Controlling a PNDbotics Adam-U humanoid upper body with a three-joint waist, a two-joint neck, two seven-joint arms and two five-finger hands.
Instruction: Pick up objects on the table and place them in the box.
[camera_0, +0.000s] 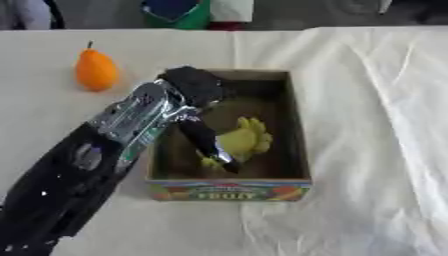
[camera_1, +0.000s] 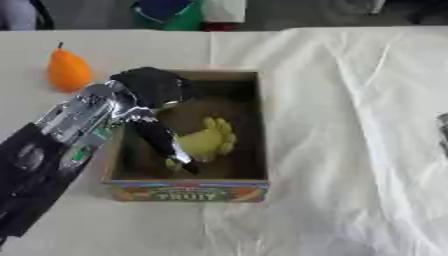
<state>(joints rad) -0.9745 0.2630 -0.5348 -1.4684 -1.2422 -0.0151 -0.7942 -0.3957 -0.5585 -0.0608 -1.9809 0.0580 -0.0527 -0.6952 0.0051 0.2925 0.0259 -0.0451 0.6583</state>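
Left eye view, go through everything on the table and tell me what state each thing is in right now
Cardboard fruit box: open-topped, upright on the cloth.
Yellow knobby object: lying inside the box.
Orange pear-shaped fruit: upright on the table, outside the box.
Left robot hand: reaching into the box, a finger at the yellow object; grip unclear.
White tablecloth: wrinkled.

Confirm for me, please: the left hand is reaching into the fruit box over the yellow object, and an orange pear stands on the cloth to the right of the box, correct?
Not quite. The orange pear stands to the left of the fruit box, not the right, as the left eye view shows. The rest holds: the left hand reaches into the box over the yellow object.
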